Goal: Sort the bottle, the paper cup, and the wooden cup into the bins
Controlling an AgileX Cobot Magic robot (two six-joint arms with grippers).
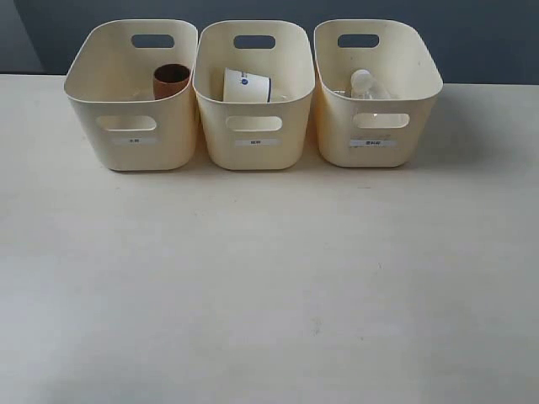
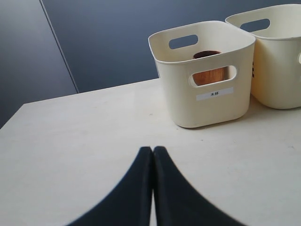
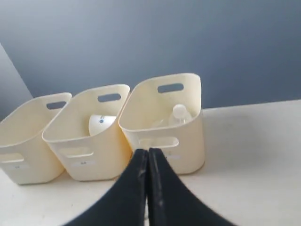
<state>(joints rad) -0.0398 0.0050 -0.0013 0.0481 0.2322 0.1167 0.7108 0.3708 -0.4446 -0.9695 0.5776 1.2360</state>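
Left tool (image 2: 153, 149) closed, empty, above table (image 2: 70, 141).

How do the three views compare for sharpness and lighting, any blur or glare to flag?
Exterior view: even, soft light, faint shadows beside the bins, labels too small to read. Left wrist view: crisp, the wooden cup clear inside its bin. Right wrist view: hazy and soft, the bottle washed out. No glare.

Bins (image 1: 257, 158) — smooth cream plastic, faint sheen. Wooden cup (image 1: 171, 81) matt brown wood; paper cup (image 1: 246, 86) matt white paper; bottle (image 1: 362, 82) clear glossy plastic. Counter (image 1: 269, 286) — pale, matt, lightly scuffed.
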